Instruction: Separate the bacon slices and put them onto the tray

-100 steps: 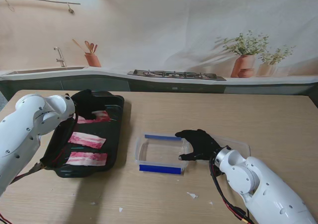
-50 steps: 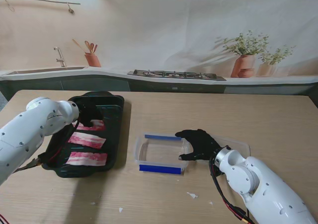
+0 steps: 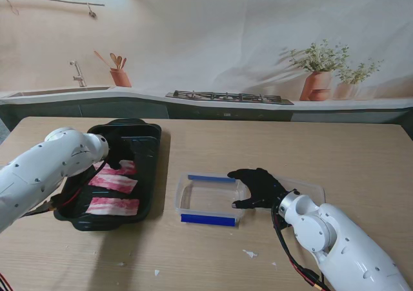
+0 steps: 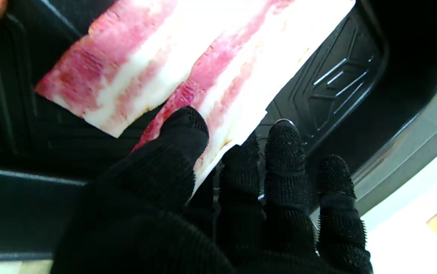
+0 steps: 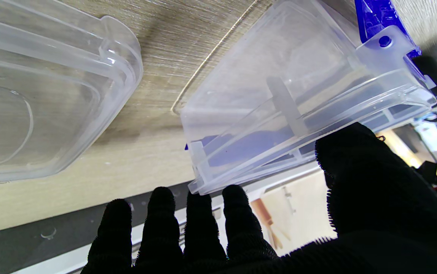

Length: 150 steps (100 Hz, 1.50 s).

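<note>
Over the last second my left hand has come down into the black tray, carrying a third bacon slice from a raised position to the tray floor. That slice now lies at the far end of the tray, beyond the middle slice and the nearest slice. I judge this to be the release stage of 1 placement: the strip is down or nearly down, but my fingers have not let go.

In the left wrist view my thumb presses on the upper face of the strip at its end, with the other fingers beneath and beside its edge, so the left hand pinches the bacon. The slice looks flat and unfolded, streaked pink-red and white, and limp; it spreads over the ribbed tray floor. I cannot tell whether it overlaps the middle slice.

My right hand has not moved. It hovers open by the right wall of the clear plastic container with blue clips, not gripping the container. In the right wrist view the container appears to hold no bacon, and its clear lid lies just beside it on the surface.
</note>
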Tool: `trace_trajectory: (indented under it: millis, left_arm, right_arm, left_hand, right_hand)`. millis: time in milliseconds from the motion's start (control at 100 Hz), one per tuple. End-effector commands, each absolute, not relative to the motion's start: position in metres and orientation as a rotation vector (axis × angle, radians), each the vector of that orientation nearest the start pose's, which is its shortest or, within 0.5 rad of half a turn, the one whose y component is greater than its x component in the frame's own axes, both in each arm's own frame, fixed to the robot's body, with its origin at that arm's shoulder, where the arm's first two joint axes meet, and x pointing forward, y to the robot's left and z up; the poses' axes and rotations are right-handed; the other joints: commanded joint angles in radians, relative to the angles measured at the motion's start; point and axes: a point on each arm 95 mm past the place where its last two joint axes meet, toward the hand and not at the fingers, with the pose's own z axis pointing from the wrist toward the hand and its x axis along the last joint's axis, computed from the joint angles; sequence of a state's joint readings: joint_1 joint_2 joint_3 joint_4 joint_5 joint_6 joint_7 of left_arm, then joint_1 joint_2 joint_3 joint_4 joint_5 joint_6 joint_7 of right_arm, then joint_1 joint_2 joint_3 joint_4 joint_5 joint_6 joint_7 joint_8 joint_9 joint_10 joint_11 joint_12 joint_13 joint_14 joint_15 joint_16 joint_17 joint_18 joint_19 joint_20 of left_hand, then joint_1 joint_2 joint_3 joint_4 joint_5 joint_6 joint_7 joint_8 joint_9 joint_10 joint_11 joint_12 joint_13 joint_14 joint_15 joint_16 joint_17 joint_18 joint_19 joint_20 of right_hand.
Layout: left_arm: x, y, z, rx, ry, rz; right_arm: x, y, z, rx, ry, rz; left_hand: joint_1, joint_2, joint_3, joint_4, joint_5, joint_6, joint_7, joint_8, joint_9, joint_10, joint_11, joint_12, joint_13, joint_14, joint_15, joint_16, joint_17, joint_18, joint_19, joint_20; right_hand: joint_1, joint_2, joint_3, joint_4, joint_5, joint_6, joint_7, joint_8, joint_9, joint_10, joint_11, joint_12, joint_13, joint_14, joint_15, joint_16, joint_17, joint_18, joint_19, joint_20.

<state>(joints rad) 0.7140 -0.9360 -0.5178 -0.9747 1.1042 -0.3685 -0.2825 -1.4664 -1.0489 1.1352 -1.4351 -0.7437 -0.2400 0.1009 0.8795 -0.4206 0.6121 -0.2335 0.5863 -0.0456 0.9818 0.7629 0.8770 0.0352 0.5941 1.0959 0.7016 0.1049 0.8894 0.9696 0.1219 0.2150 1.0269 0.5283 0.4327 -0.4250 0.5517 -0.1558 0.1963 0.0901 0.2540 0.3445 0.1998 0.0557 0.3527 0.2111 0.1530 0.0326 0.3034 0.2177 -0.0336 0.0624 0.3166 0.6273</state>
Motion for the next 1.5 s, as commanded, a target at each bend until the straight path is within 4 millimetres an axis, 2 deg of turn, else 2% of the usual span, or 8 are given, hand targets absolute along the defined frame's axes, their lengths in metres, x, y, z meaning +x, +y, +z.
trace_trajectory:
  millis: [0,660,780,810,850,1010,1300,1490]
  left_arm:
    - [0.551,0.066,-0.303,-0.672,2.297,-0.694]
    - [0.554,0.056,-0.311,-0.409,2.267,-0.725]
    - [0.554,0.054,-0.312,-0.380,2.266,-0.700]
    - [0.554,0.054,-0.312,-0.375,2.261,-0.698]
    - [0.554,0.054,-0.312,-0.370,2.254,-0.699]
    - [0.553,0.054,-0.312,-0.351,2.232,-0.695]
    - [0.550,0.054,-0.307,-0.391,2.131,-0.785]
    - [0.544,0.047,-0.300,-0.394,2.060,-0.874]
  right_arm:
    - [0.407,-0.001,-0.365,1.393,1.755,1.618]
    - [0.408,-0.001,-0.366,1.399,1.755,1.618]
    - [0.408,-0.001,-0.366,1.398,1.754,1.620]
    - [0.408,-0.001,-0.366,1.398,1.753,1.620]
    - [0.408,-0.001,-0.366,1.399,1.752,1.621]
    - [0.408,-0.001,-0.366,1.399,1.751,1.621]
    - [0.408,-0.001,-0.366,1.396,1.751,1.624]
    - [0.408,-0.001,-0.366,1.393,1.749,1.628]
  left_hand:
    - [0.047,0.049,0.018,0.011,0.003,-0.087,0.059,-0.005,0.000,-0.042,0.005,-0.001,-0.025,-0.019,-0.013,-0.019,-0.016,-0.003,-0.020,-0.012]
    - [-0.013,0.013,0.063,0.015,0.013,-0.168,0.058,-0.133,-0.024,-0.095,-0.041,-0.088,-0.063,-0.052,-0.104,-0.138,-0.062,0.025,-0.026,-0.015]
    - [-0.126,-0.005,0.164,0.012,-0.040,-0.013,-0.173,-0.354,-0.259,-0.054,0.010,-0.437,-0.163,-0.029,-0.218,-0.248,-0.101,0.030,-0.050,-0.031]
    - [-0.210,0.025,0.233,0.050,-0.068,0.039,-0.255,-0.381,-0.317,-0.033,-0.001,-0.521,-0.197,-0.023,-0.247,-0.269,-0.112,0.032,-0.056,-0.034]
    - [-0.299,0.046,0.298,0.106,-0.106,0.095,-0.352,-0.392,-0.370,-0.016,-0.030,-0.578,-0.236,-0.010,-0.292,-0.306,-0.123,0.034,-0.064,-0.039]
    - [-0.416,0.039,0.294,0.109,-0.277,0.217,-0.560,-0.476,-0.566,0.069,-0.126,-0.716,-0.374,0.038,-0.405,-0.409,-0.161,0.040,-0.102,-0.063]
    - [-0.522,0.109,0.092,0.101,-0.426,0.278,-0.666,-0.544,-0.687,0.193,-0.340,-0.868,-0.565,0.107,-0.512,-0.538,-0.206,0.050,-0.177,-0.107]
    - [-0.488,0.122,0.094,0.116,-0.427,0.277,-0.692,-0.562,-0.697,0.160,-0.411,-0.912,-0.615,0.113,-0.597,-0.603,-0.205,0.051,-0.212,-0.126]
  right_hand:
    - [-0.008,0.000,0.012,0.048,0.003,0.008,0.005,-0.002,-0.019,-0.013,0.016,0.001,-0.024,-0.035,0.000,0.009,0.003,0.002,0.002,0.017]
    - [-0.008,0.003,0.009,0.048,0.003,0.008,0.005,-0.002,-0.018,-0.013,0.017,0.001,-0.024,-0.034,0.000,0.009,0.002,0.002,0.002,0.017]
    - [-0.008,0.003,0.008,0.048,0.003,0.009,0.005,-0.002,-0.020,-0.013,0.016,0.001,-0.024,-0.034,0.000,0.009,0.002,0.002,0.002,0.017]
    - [-0.008,0.002,0.008,0.048,0.003,0.009,0.005,-0.002,-0.019,-0.013,0.017,0.001,-0.024,-0.034,0.000,0.010,0.002,0.002,0.002,0.017]
    - [-0.007,0.002,0.008,0.048,0.003,0.008,0.005,-0.002,-0.019,-0.014,0.017,0.001,-0.025,-0.033,0.000,0.010,0.002,0.002,0.002,0.017]
    - [-0.007,0.003,0.007,0.048,0.003,0.009,0.005,-0.002,-0.019,-0.014,0.017,0.001,-0.025,-0.035,0.000,0.009,0.002,0.001,0.002,0.017]
    - [-0.007,0.003,0.006,0.048,0.003,0.009,0.005,-0.002,-0.020,-0.014,0.015,0.000,-0.025,-0.034,-0.001,0.009,0.001,0.001,0.002,0.018]
    - [-0.006,0.002,0.006,0.049,0.003,0.006,0.005,-0.002,-0.018,-0.014,0.015,0.000,-0.024,-0.034,-0.001,0.009,0.002,0.001,0.002,0.018]
